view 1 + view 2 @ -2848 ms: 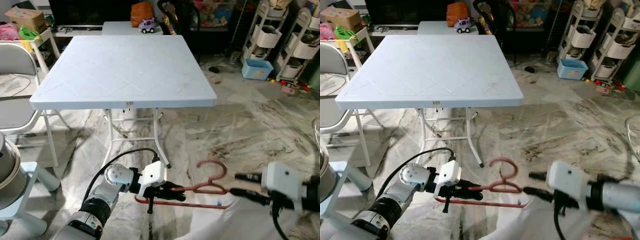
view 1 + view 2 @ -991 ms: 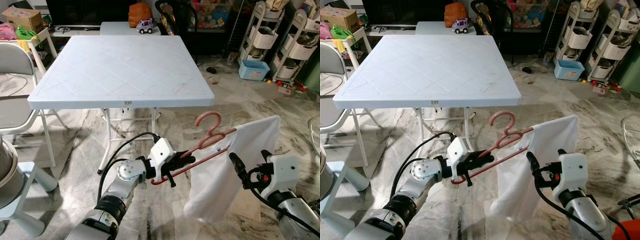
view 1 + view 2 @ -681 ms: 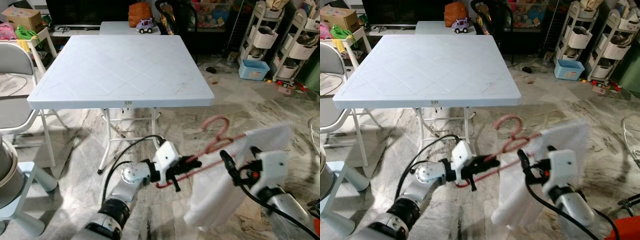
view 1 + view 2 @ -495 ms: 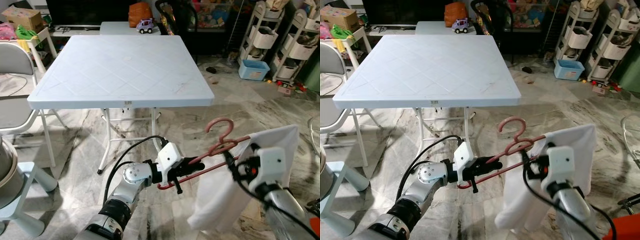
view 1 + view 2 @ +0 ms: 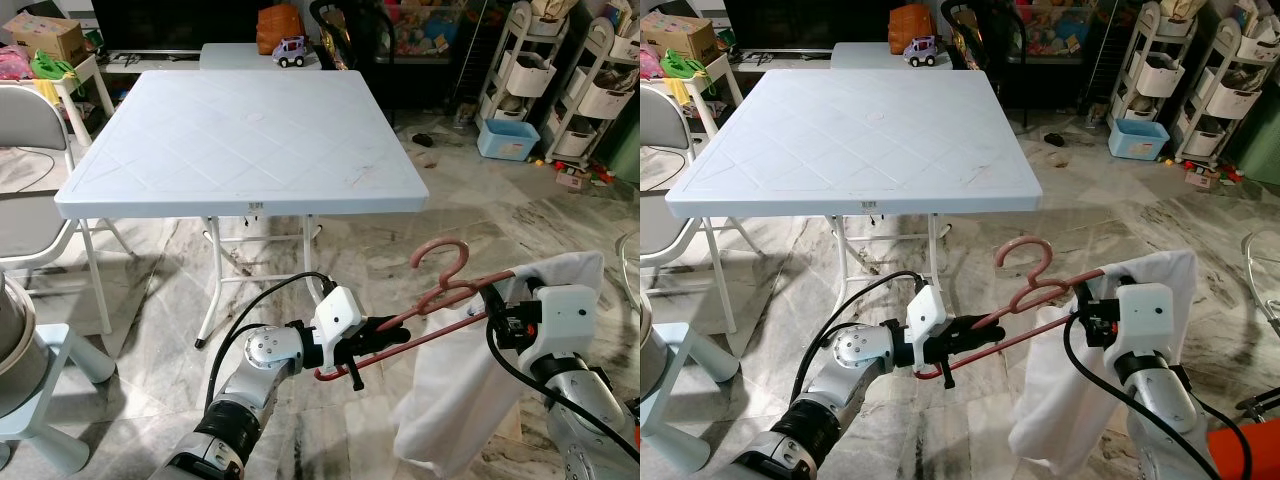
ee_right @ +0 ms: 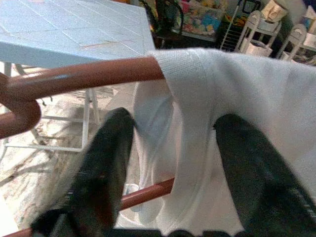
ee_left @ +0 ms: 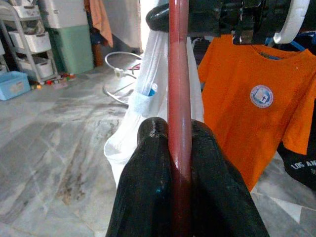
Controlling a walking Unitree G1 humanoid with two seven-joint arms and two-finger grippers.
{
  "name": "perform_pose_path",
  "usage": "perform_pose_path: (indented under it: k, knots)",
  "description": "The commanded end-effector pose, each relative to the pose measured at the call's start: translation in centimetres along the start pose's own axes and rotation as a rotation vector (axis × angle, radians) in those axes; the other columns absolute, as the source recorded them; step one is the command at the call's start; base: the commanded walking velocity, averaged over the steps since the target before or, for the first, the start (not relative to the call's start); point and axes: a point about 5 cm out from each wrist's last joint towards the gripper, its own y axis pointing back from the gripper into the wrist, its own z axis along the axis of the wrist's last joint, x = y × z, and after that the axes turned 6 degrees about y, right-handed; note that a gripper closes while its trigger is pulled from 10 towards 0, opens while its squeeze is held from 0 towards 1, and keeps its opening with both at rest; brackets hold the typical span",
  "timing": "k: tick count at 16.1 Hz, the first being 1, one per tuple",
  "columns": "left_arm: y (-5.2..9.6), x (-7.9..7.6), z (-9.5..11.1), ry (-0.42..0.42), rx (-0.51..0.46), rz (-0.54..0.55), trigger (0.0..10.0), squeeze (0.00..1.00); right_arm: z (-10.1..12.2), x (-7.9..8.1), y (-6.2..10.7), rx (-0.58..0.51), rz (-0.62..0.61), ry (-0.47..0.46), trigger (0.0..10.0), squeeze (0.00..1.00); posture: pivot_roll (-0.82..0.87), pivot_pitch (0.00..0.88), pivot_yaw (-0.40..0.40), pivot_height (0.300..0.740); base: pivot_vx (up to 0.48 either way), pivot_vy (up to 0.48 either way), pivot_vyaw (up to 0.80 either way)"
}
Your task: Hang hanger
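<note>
A reddish-brown hanger [image 5: 440, 290] hangs tilted in the air in front of me, hook [image 5: 447, 258] upward. My left gripper [image 5: 392, 336] is shut on its lower left end, and the bar [image 7: 179, 98] sits pinched between the two black fingers [image 7: 148, 168]. A white garment [image 5: 470, 390] is draped over the hanger's right shoulder and hangs toward the floor. My right gripper [image 5: 497, 306] is at that shoulder. In its wrist view the fingers [image 6: 101, 168] stand wide apart, with the white cloth [image 6: 197, 113] and the hanger bar [image 6: 84, 74] between them.
A white folding table [image 5: 250, 140] stands just ahead, with a grey chair [image 5: 30, 130] to its left. White shelf racks [image 5: 600, 80] and a blue bin [image 5: 505, 138] stand at the back right. An orange T-shirt [image 7: 256, 98] hangs nearby. The floor is marble [image 5: 500, 230].
The hanger has tilted, and the garment now hangs from its right shoulder. My right gripper has moved right along the hanger's shoulder, drawing the white cloth with it.
</note>
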Motion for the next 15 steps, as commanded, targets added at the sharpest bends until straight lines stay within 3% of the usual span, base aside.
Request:
perform_pose_path:
  k: [1, 3, 6, 9, 15]
  knots:
    - [-0.3, 0.2, 1.1, -0.033, -0.035, -0.013, 0.0, 0.0, 0.1, -0.2, 0.2, -0.007, 0.045, 0.001, 1.1, 0.0, 0.05, 0.0, -0.07, 0.74, 0.0, 0.0, 0.0]
    - [-0.3, 0.1, 1.1, -0.035, -0.034, -0.015, 0.0, 0.0, -0.1, -0.2, 0.5, 0.002, 0.079, 0.001, 1.7, 0.0, 0.04, 0.0, -0.068, 0.74, 0.0, 0.0, 0.0]
    - [-0.2, 0.2, 1.0, -0.04, -0.027, -0.009, 0.0, 0.0, -0.4, -0.5, 1.2, 0.045, 0.125, 0.019, 1.7, 0.0, 0.04, 0.0, -0.065, 0.74, 0.0, 0.0, 0.0]
    - [-0.3, 0.2, 1.0, -0.041, -0.025, -0.011, 0.0, 0.0, -0.8, -1.4, 1.4, 0.059, 0.083, 0.021, 0.3, 0.0, 0.04, 0.0, -0.064, 0.74, 0.0, 0.0, 0.0]
    - [-0.4, 0.1, 1.1, -0.044, -0.031, -0.021, 0.0, 0.0, -1.0, -0.4, 0.4, 0.061, 0.076, 0.01, 1.5, 0.0, 0.04, 0.0, -0.064, 0.74, 0.0, 0.0, 0.0]
